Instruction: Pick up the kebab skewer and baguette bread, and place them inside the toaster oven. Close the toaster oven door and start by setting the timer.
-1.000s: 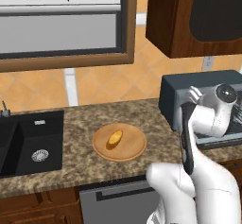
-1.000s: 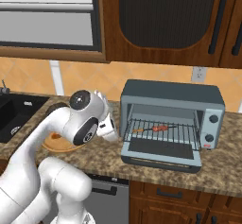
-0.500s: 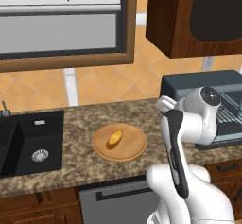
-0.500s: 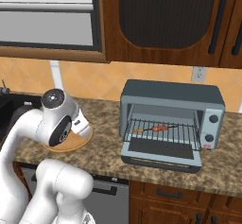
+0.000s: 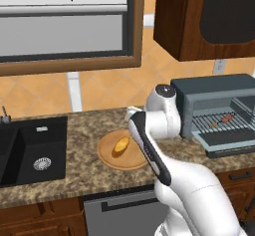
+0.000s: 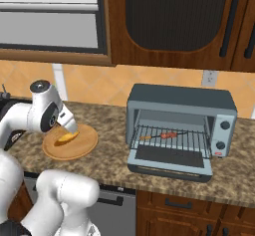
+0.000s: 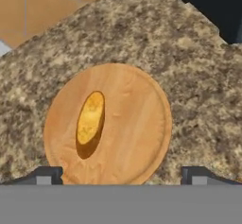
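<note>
Change: the arm has been swung from the toaster oven (image 6: 179, 125) side to above the wooden plate (image 7: 137, 124); the things themselves are unmoved.
Surface: a speckled granite counter (image 5: 74, 165) is seen, with a black sink (image 5: 30, 150) at its left end.
Room: orange tiled wall, a window and dark wood cabinets are shown.
Hidden: the gripper (image 7: 120, 176) is cut off low in the hand view; its jaws are spread wide, nothing between them.
Baguette bread (image 7: 90, 123): golden oval, lying on the plate.
Kebab skewer (image 6: 162, 135): apparently resting on the oven rack.
Toaster oven door (image 6: 169, 161): dropped open.
</note>
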